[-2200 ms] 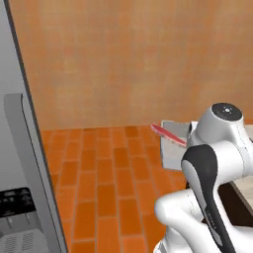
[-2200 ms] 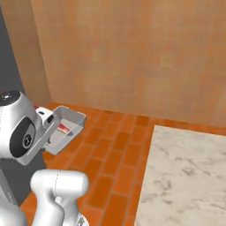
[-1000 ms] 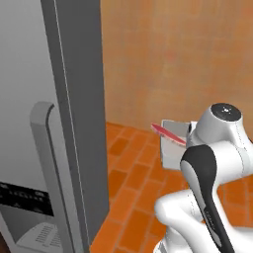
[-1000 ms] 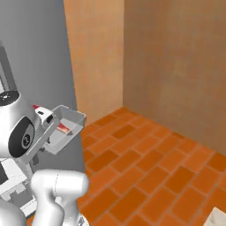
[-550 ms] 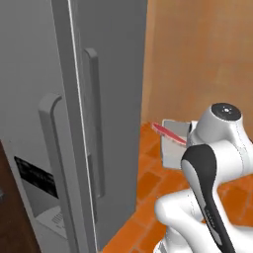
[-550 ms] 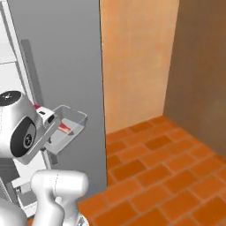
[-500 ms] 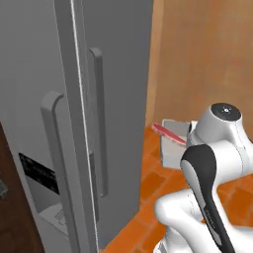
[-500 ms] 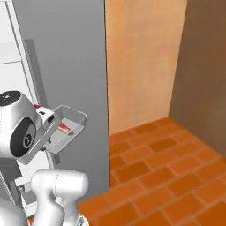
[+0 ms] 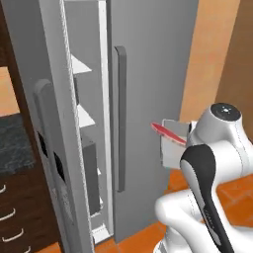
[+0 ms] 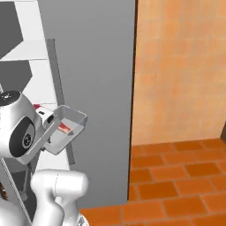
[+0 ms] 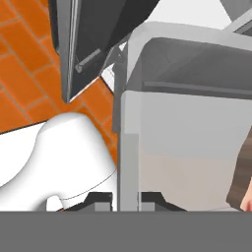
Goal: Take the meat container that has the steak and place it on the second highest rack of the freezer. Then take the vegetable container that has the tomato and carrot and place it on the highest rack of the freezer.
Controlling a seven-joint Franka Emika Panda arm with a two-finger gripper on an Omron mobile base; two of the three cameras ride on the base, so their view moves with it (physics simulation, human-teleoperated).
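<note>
Between the fingers point(image 11: 101, 198), the meat container point(image 11: 197, 128) wall is pinched.

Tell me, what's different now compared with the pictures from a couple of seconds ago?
The base has turned: brick floor and orange wall have given way to the freezer, its door ajar and shelves showing. The pincer stays shut on the meat container, the steak still inside, held just as before.

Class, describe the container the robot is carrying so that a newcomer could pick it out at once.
Start at the tall grey freezer, its door ajar on pale shelves. In front of it the white arm carries a container, a clear, shallow tub gripped by one wall in the shut jaws. A flat pink-red steak lies inside it, one end sticking up over the rim.
</note>
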